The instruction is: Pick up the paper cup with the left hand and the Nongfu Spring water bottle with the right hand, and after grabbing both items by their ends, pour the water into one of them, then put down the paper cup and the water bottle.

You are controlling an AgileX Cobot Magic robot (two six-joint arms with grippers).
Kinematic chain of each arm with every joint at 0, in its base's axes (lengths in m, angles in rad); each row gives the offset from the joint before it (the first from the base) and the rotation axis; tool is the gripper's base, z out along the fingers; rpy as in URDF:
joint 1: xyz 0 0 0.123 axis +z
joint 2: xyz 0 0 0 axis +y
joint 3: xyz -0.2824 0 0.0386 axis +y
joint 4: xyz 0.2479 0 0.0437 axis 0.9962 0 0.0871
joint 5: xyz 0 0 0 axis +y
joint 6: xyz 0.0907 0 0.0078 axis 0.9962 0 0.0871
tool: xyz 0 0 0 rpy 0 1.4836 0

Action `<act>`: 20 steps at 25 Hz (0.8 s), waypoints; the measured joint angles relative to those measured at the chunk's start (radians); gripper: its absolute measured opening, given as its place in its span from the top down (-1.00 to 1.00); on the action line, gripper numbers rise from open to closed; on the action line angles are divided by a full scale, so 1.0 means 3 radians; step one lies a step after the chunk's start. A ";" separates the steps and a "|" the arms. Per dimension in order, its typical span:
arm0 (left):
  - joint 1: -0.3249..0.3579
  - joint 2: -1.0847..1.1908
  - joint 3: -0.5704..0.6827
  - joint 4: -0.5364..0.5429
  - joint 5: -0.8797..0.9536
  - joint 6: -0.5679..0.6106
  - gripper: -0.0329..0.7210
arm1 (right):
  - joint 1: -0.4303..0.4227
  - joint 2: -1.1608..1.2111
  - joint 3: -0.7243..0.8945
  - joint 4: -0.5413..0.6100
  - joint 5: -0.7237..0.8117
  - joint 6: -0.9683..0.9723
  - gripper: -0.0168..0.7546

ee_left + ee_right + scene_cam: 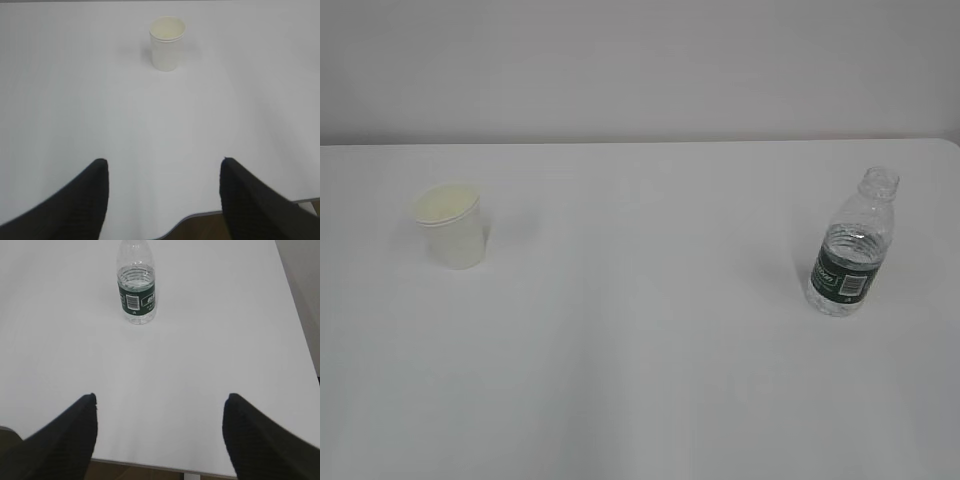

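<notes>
Exterior view: paper cup (450, 227) stands toward the table's (640, 380) left edge, Nongfu Spring water bottle (853, 245) near the right edge, well apart. Left hand (165, 172) and right hand (160, 407) hang wide-jawed, empty, at the near edge. Approach stage; next, each must advance and straddle its target.

Unreadable white print on bottle label (137, 299)

Both grippers spread wide, holding nothing

The left hand (164, 172) and the right hand (159, 407) each show two dark fingers set well apart, both hovering well above the table and empty
</notes>
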 joint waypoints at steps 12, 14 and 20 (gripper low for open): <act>0.0000 0.0000 0.0000 0.0000 0.0000 0.0000 -0.40 | 0.0000 0.0000 0.0000 0.0000 0.0000 0.0000 -0.57; 0.0000 0.0000 0.0000 0.0000 0.0000 0.0000 -0.45 | 0.0000 0.0000 0.0000 0.0000 0.0000 0.0000 -0.57; 0.0000 0.0000 0.0000 0.0000 0.0000 -0.0007 -0.40 | 0.0000 0.0000 0.0000 0.0000 0.0000 0.0000 -0.57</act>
